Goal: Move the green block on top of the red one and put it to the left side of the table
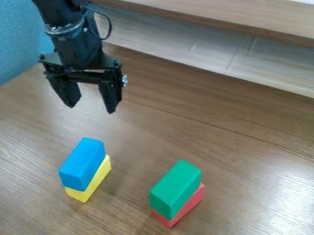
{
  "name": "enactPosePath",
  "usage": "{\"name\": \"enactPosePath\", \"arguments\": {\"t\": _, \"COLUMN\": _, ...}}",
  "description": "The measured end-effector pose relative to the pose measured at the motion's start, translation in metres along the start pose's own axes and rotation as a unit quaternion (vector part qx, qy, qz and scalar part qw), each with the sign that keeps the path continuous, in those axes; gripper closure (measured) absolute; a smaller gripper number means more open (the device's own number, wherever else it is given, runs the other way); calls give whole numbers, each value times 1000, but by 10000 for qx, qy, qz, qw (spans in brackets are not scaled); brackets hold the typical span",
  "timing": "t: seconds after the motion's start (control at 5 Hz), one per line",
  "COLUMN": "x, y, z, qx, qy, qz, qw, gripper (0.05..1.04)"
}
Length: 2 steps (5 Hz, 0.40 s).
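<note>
Hanging above the wooden table [245, 151], the black gripper [92, 109] stands with its two fingers spread wide apart, tips pointing down, and table surface visible between them. Both fingers are apart from the blocks. The nearer stack lies below the gripper in the view: a blue block [83, 164] rests on top of a yellow block [98, 180], the yellow one showing along the blue one's right and lower edges. The green block [176, 189] is located farther from the gripper, below and to its right in the view. It is seated on the red block [189, 204], which contacts the table. The two stacks stand apart, each with its long axis slanting from lower left to upper right. Behind the gripper and to its right runs a pale panel [202, 48], with a wooden ledge [233, 16] above it.
</note>
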<state>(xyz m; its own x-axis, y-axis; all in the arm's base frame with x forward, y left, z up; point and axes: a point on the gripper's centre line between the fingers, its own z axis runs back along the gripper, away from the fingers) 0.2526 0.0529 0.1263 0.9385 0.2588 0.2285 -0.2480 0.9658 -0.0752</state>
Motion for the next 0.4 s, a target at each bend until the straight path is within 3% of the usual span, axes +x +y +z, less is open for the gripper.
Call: {"name": "enactPosePath", "arguments": {"t": 0.4, "x": -14, "y": -10, "z": -10, "qx": -75, "qy": 189, "qz": -288, "qw": 9994, "gripper": 82}}
